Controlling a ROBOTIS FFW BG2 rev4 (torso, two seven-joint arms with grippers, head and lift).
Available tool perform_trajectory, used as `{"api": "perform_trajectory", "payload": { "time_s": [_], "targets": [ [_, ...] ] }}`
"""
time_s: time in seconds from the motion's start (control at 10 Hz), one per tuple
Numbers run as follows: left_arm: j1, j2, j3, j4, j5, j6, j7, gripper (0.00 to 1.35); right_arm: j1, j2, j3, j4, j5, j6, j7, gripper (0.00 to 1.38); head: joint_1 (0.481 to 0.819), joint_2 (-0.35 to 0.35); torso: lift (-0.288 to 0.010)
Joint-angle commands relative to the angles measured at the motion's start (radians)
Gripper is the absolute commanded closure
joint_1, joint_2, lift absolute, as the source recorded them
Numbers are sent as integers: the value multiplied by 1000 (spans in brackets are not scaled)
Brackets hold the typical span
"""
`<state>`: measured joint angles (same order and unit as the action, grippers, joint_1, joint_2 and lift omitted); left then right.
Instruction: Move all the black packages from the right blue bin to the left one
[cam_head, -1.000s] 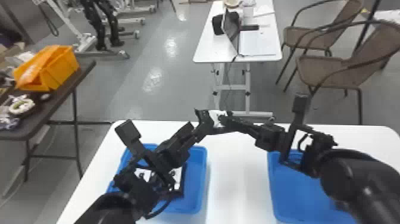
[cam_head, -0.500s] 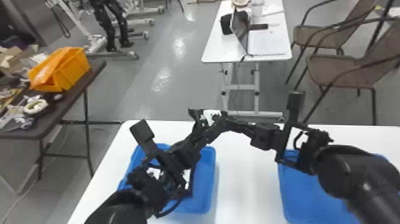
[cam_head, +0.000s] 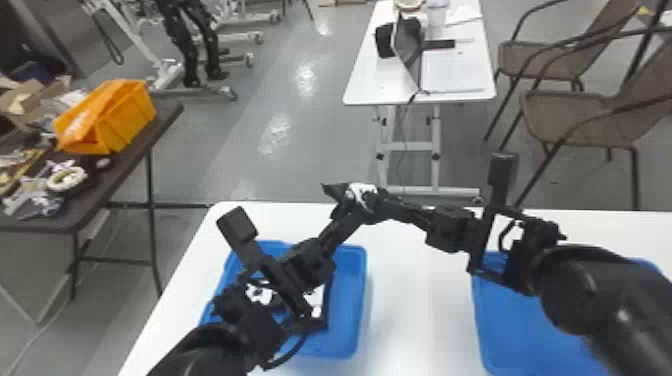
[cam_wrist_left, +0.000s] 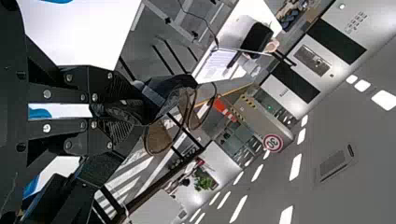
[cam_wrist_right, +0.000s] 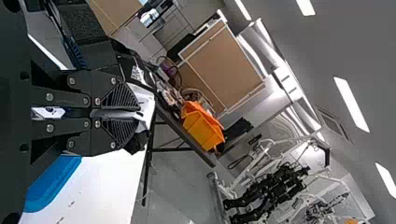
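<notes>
- Two fingertip pairs, left hand and right hand, pinch one black package above the bench.
- Probably light, limp and slick; a deep bite on its flat edge should curb sliding.
- Beyond, left blue bin already holds black-and-white packaging.

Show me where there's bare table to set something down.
The white table is bare between the left bin and the right bin. It's crowded toward the far edge, where left arm and right arm meet at a package, and over both bins.
</notes>
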<state>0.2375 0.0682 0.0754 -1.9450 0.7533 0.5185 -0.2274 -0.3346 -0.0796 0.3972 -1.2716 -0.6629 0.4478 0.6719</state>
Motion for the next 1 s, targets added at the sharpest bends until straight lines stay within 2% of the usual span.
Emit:
{"api": "perform_trajectory", "payload": {
  "time_s": [0.0,0.2,0.3,0.4,0.5,0.6,0.7,0.9],
  "targets": [
    [8,-1,-2,0,-3,-37,2,1228,2,0,0,1,-3,0,0,1079,695,242,-40],
    [14,-2,3,0,-11,-64,2,1228,8,-2,0,15,-21,-1,1,995,695,250,-40],
    [25,-2,17,-3,-38,-94,2,1228,19,-5,-11,8,-14,-3,1,585,695,251,-40],
    [36,-1,43,-5,-137,-127,2,1228,49,-8,-58,-31,55,-3,1,188,695,256,-40],
    [63,-1,69,-11,-269,-167,2,1228,91,-12,-112,-71,118,-3,0,90,695,265,-40],
    [97,-7,84,-12,-385,-187,3,1228,143,-11,-172,-104,163,-3,-5,147,695,272,-40],
    [129,-21,95,-12,-486,-230,5,1227,197,-11,-225,-153,218,-3,-17,167,695,276,-40],
    [181,-65,119,-29,-792,-293,-9,1228,296,-5,-325,-269,329,3,-38,167,695,266,-40]
  ]
}}
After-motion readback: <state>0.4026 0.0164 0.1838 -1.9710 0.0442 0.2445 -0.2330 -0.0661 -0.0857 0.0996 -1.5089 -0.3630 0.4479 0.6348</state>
